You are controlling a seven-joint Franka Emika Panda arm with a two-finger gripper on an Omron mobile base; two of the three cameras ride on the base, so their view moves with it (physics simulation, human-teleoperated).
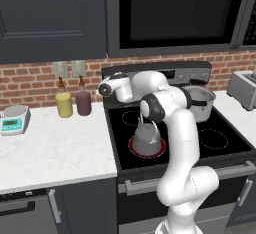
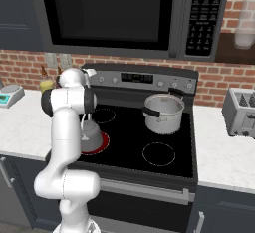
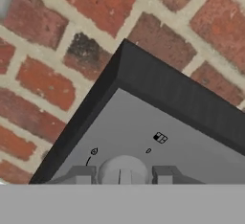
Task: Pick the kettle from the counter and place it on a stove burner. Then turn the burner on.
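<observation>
The small grey kettle (image 1: 147, 134) (image 2: 90, 130) stands upright on the front left stove burner (image 1: 136, 149) (image 2: 102, 143), whose ring glows red around its base. The white counter (image 1: 50, 153) lies left of the cooktop. My arm reaches over the kettle to the left end of the stove's back panel. In the hand view my gripper (image 3: 123, 174) has a finger (image 3: 82, 174) on each side of a round grey knob (image 3: 124, 163), with the fingers close against it.
A bigger steel pot (image 1: 200, 100) (image 2: 163, 111) sits on the back right burner. On the left counter are a scale (image 1: 14, 118) and two bottles (image 1: 64, 103). A toaster (image 2: 241, 111) stands on the right counter. A microwave (image 2: 124, 13) hangs above the stove.
</observation>
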